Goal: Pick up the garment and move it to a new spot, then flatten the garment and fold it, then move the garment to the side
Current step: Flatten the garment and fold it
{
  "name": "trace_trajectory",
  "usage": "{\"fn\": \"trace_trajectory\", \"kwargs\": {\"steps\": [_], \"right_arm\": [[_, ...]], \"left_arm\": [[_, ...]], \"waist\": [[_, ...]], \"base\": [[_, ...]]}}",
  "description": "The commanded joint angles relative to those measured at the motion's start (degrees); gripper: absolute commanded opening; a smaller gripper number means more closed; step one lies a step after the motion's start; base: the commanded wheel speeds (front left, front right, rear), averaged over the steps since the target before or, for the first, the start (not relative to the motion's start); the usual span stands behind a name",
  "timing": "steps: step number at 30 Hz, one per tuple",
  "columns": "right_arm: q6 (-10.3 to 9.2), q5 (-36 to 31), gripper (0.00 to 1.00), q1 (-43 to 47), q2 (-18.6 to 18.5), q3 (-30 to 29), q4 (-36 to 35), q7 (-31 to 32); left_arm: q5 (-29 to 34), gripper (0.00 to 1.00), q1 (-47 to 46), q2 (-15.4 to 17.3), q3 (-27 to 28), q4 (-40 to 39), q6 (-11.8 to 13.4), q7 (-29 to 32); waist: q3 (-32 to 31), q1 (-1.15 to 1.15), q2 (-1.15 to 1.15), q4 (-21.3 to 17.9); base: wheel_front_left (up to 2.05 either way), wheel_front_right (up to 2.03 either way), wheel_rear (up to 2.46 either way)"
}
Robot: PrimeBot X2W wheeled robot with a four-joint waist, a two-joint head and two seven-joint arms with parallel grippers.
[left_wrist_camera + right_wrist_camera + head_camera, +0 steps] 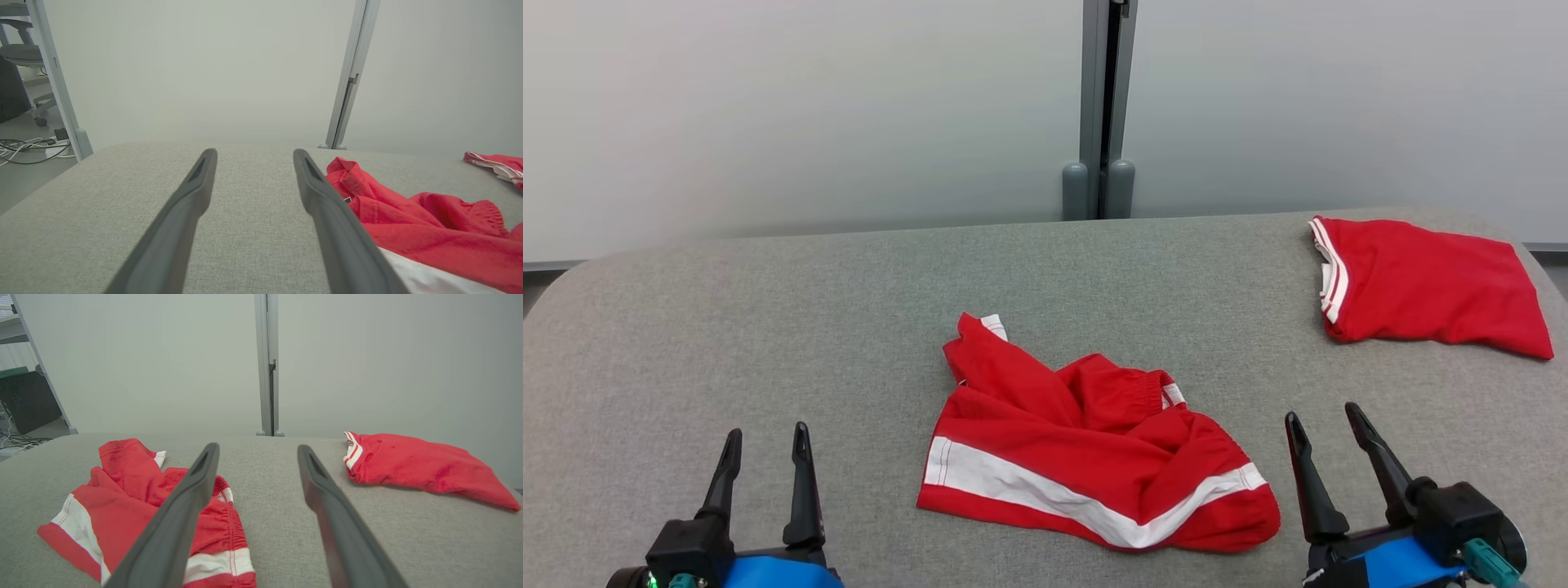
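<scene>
1. Shorts of red fabric with a white side stripe [1094, 457] lay crumpled at the middle of the grey cloth-covered table [768, 327], towards its near edge.
2. A folded red garment with white-striped trim [1429, 286] sat at the far right, well apart from them.
3. The left gripper [768, 430] was at the near left, its fingers spread and holding nothing.
4. The right gripper [1321, 412] was at the near right, just beside the shorts, its fingers spread and empty.

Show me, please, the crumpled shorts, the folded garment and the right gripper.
crumpled shorts [1094, 457]: head view, red cloth above the white stripe
folded garment [1429, 286]: head view, plain red middle
right gripper [1321, 412]: head view, midway between its fingertips
</scene>
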Motion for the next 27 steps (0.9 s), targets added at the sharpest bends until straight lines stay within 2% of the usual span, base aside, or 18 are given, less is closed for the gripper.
{"fn": "trace_trajectory", "kwargs": {"steps": [1,27], "right_arm": [[0.01,-0.3,1.0,1.3,0.3,-0.4,0.4,-0.2],[0.01,-1.6,1.0,3.0,1.1,-0.5,2.8,-0.2]], "left_arm": [[0.6,1.0,0.9,0.2,0.1,-0.3,-0.2,-0.2],[2.0,1.0,1.5,0.3,-0.3,0.7,-0.7,-0.2]], "waist": [[-0.3,0.0,0.0,-0.2],[-1.3,0.0,0.0,0.1]], "base": [[0.0,0.0,0.0],[0.0,0.0,0.0]]}}
